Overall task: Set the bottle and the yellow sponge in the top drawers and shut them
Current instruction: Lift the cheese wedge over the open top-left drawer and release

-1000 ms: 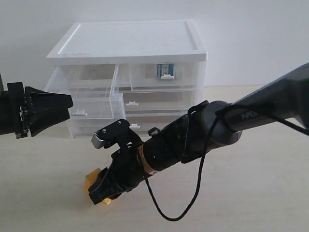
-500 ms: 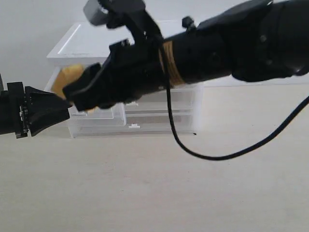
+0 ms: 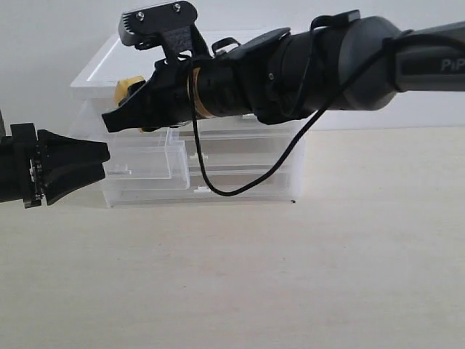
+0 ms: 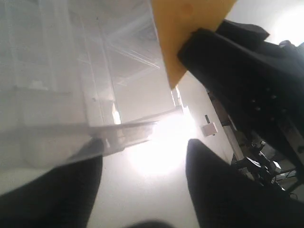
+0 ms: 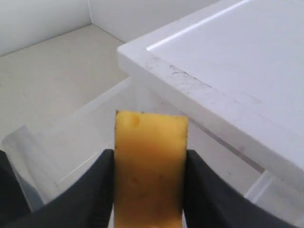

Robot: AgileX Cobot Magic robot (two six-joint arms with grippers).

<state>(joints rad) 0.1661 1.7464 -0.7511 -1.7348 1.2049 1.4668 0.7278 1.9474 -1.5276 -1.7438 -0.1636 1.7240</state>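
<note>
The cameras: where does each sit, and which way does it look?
Exterior view: off the arms, facing the cabinet front-on; left gripper and right gripper show.
Left wrist view: on the left arm, looking past its open fingers at the open top drawer.
Right wrist view: on the right arm, looking at the yellow sponge between its fingers.
Shared: all see the yellow sponge.

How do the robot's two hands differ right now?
The right hand grips the yellow sponge; the left hand is empty, fingers apart. The right hand is high, level with the cabinet top, above the open top drawer; the left hand sits lower, beside that drawer's front. Both are black.
</note>
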